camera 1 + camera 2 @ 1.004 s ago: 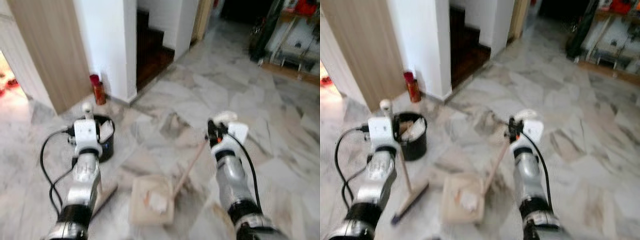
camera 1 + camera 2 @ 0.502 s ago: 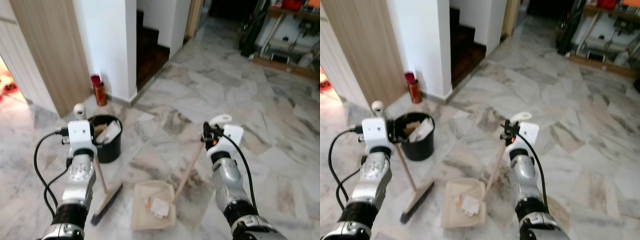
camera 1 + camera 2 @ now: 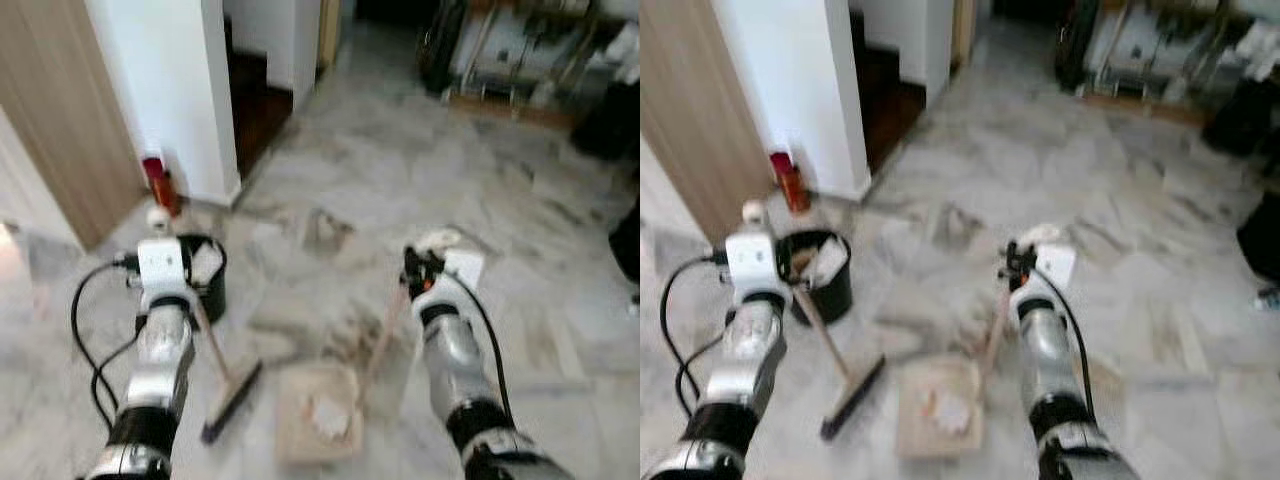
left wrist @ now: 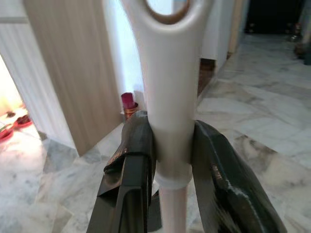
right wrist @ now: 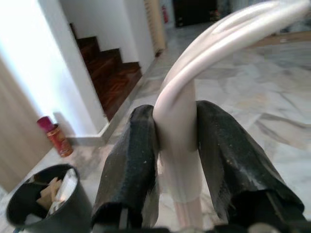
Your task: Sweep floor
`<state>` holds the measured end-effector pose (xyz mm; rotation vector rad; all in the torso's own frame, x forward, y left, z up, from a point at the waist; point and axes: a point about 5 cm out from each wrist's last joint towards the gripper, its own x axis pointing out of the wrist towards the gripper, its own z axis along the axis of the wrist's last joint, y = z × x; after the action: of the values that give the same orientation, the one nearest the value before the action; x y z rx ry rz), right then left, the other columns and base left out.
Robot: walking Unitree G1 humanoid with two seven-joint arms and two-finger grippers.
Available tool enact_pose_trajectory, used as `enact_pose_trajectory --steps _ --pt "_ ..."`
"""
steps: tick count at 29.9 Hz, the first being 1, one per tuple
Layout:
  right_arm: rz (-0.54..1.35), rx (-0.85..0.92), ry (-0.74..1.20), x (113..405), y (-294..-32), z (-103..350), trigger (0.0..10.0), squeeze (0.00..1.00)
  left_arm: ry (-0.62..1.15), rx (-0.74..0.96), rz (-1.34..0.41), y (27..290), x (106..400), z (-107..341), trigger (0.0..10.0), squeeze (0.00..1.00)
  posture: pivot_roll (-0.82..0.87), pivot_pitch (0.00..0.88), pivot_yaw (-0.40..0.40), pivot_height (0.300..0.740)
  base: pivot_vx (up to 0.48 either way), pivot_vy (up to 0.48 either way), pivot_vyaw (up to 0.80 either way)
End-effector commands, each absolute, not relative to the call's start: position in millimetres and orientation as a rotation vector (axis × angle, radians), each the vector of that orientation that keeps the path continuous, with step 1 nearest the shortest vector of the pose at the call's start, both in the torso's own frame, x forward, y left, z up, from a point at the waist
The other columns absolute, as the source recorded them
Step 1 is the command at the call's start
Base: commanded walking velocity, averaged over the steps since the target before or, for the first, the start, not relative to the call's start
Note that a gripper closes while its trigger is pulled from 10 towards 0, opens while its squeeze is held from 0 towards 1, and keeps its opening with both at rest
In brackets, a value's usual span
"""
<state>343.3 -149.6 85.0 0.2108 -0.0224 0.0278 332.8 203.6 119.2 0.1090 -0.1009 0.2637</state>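
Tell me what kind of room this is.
Likely a home hallway or foyer: marble-tile floor, dark wooden stairs behind a white wall, and cluttered shelving at the far side.

1. The left pincer (image 4: pixel 172 160) clamps its black fingers (image 4: pixel 133 170) on both sides of a white broom handle (image 4: pixel 170 97).
2. Behind stand a red can (image 4: pixel 129 104), a wooden panel (image 4: pixel 68 63) and marble floor (image 4: pixel 252 116).
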Motion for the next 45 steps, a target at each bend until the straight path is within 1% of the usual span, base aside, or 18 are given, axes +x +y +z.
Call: enact_pose_trajectory --steps 1,20,25,35,45 --pt "0.010 0.231 -0.083 347.8 -154.7 96.8 10.0 0.00 -0.160 0.127 0.258 201.7 336.7 133.8 10.0 0.00 0.16 0.000 -0.056 0.740 0.000 0.300 0.00" --pt "0.003 0.245 -0.080 348.3 -154.3 96.6 10.0 0.00 -0.159 0.125 0.262 203.0 337.0 134.5 10.0 0.00 0.16 0.000 -0.054 0.740 0.000 0.329 0.00" --pt "0.010 0.249 -0.084 348.3 -154.2 97.1 10.0 0.00 -0.160 0.128 0.263 203.4 337.1 134.9 10.0 0.00 0.16 0.000 -0.052 0.740 0.000 0.341 -0.67" --pt "-0.003 0.246 -0.095 347.2 -157.0 97.2 10.0 0.00 -0.156 0.135 0.268 204.5 337.8 135.4 10.0 0.00 0.16 0.000 -0.046 0.740 0.000 0.347 0.00" --pt "-0.010 0.244 -0.095 347.2 -158.7 97.3 10.0 0.00 -0.148 0.132 0.275 205.2 337.6 134.2 10.0 0.00 0.16 0.000 -0.049 0.740 0.000 0.455 0.00"
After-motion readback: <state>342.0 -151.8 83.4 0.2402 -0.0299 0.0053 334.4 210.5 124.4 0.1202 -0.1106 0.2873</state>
